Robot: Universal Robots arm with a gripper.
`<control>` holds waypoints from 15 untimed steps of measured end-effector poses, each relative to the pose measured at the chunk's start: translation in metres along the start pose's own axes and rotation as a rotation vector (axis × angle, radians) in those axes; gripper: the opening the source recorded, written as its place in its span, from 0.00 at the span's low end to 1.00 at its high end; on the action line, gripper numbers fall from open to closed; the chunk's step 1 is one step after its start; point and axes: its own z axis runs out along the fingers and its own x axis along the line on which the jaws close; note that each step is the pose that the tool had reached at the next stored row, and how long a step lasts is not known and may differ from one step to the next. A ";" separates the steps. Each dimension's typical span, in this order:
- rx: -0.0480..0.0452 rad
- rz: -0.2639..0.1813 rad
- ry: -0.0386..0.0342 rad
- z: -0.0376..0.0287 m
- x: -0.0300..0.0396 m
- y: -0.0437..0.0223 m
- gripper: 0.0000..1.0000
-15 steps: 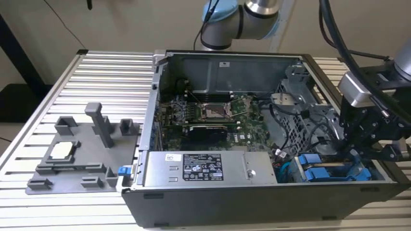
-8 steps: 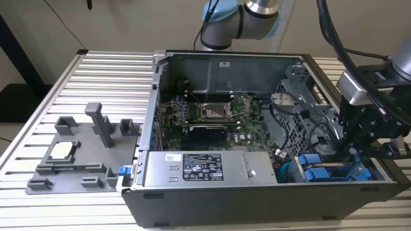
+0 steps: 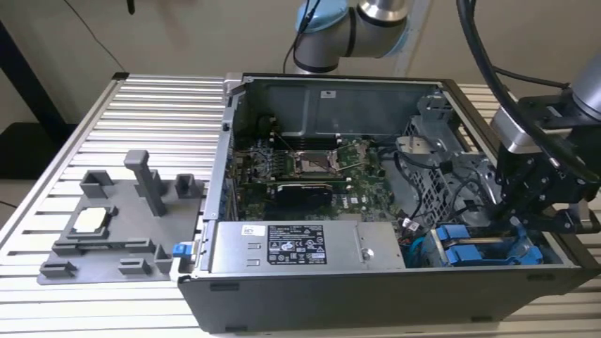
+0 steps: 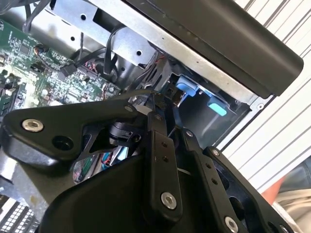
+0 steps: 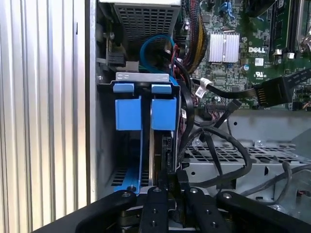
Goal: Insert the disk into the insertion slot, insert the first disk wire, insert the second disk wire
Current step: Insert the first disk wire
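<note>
The disk, framed in its bright blue caddy, stands edge-on in the insertion slot at the case's front corner on the exterior view's right. A second blue caddy tab sits beside it. My gripper hangs just above that bay. In both wrist views its black fingers stand close together at the disk's rear edge, and my gripper pinches the black end of a disk wire that loops away toward the drive cage. In the second wrist view my gripper points at the blue caddy.
The open computer case lies on a slatted aluminium table. Inside are the motherboard, a grey labelled power-supply box and bundles of black cables. A grey fixture plate lies at the exterior view's left.
</note>
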 end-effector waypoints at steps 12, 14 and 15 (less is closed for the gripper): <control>0.0008 0.020 -0.0005 0.0069 0.0003 0.0002 0.20; 0.0009 0.020 0.0006 0.0060 0.0003 0.0001 0.27; 0.0008 0.020 0.0000 0.0042 0.0002 0.0001 0.27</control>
